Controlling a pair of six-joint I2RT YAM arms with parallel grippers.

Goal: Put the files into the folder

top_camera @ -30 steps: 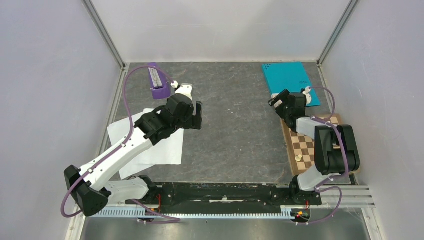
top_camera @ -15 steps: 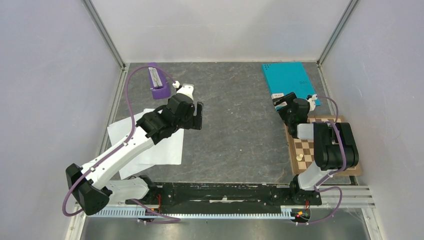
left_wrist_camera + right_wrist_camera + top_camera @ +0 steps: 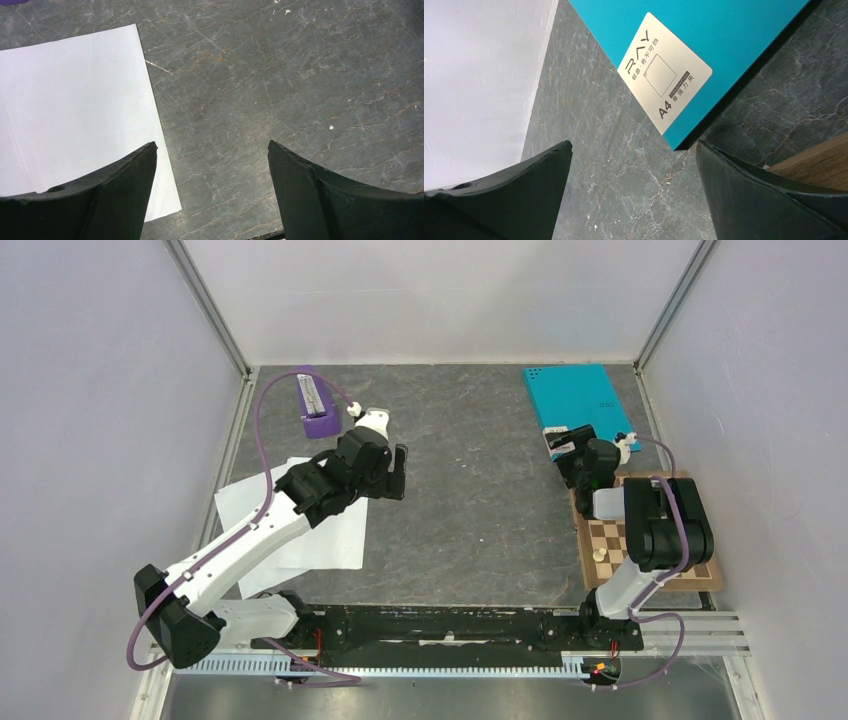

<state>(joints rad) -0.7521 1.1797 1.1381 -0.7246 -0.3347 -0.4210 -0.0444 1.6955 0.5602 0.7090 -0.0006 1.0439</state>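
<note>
I have the folder [image 3: 578, 395] lying closed, teal side up, in the upper right of the overhead view, flat on the grey marbled table [image 3: 470, 510]; its white label [image 3: 664, 72] sits at the edge nearest the arms, and in the right wrist view it fills the upper centre, with the folder's corner just below it. My right gripper [image 3: 570, 445] hangs at that labelled edge; its jaws are spread wide and hold nothing, with only bare table and the folder's corner showing in the gap. The chessboard [image 3: 612, 530] lies at the right of the overhead frame, below the folder and partly under the right arm; a small pale piece [image 3: 598, 554] stands near its left edge; in the wrist view a strip of table separates the wood from the folder.

The files [image 3: 335, 540] lie at the left of the overhead frame, white sheets slightly fanned, partly hidden under the left arm, well apart from the folder. My left gripper [image 3: 396, 472] hovers just past their upper right corner, jaws wide and empty; in its wrist view the sheet's edge runs beneath the left-hand finger [image 3: 125, 185], and the rest is bare table. A purple object [image 3: 318, 408] sits in the upper left, beyond the files.
</note>
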